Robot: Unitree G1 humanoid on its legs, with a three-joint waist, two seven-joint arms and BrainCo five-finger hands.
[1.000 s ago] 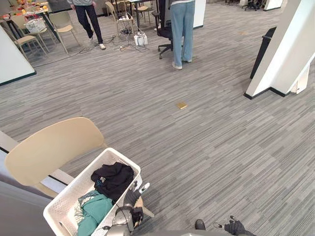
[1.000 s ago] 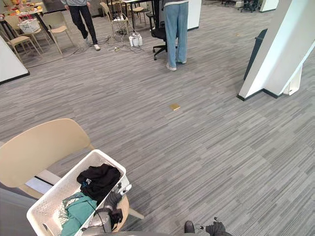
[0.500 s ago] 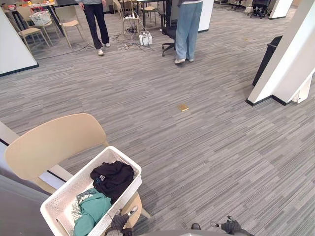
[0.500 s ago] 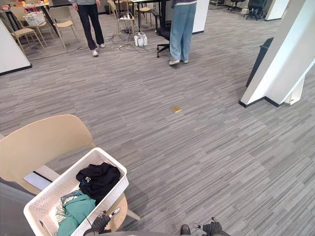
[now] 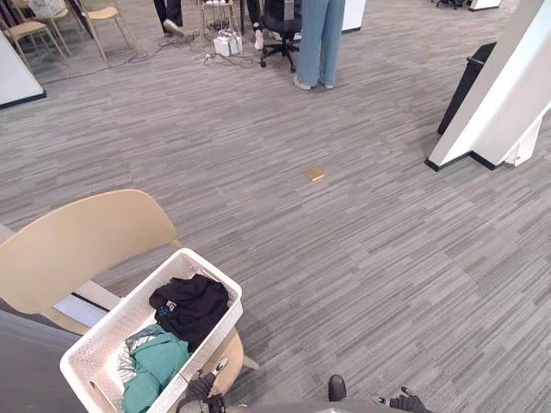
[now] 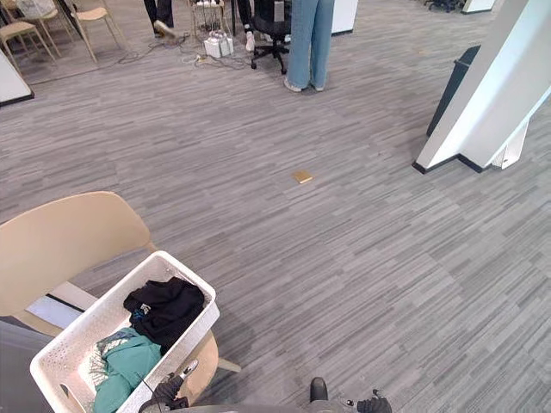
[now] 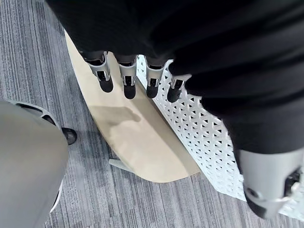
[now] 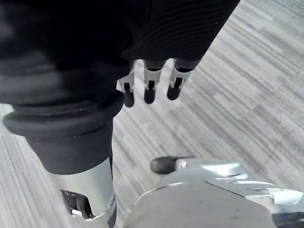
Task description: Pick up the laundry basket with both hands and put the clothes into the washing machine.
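Basket [image 5: 116,325] sits on the chair [image 5: 82,245], holding a black garment [image 5: 191,305] and a teal one [image 5: 155,374]; the lift has not begun. The left hand [image 7: 128,78] hangs open, fingers straight, just beside the basket's wall above the seat; whether it touches, I cannot tell. The right hand [image 8: 148,85] is open too, relaxed over the floor [image 8: 237,95], well apart from the basket. Next, I judge, the 2 hands must reach opposite rims and curl round them. The eye views give the clothes; the left wrist view gives the perforated wall close up.
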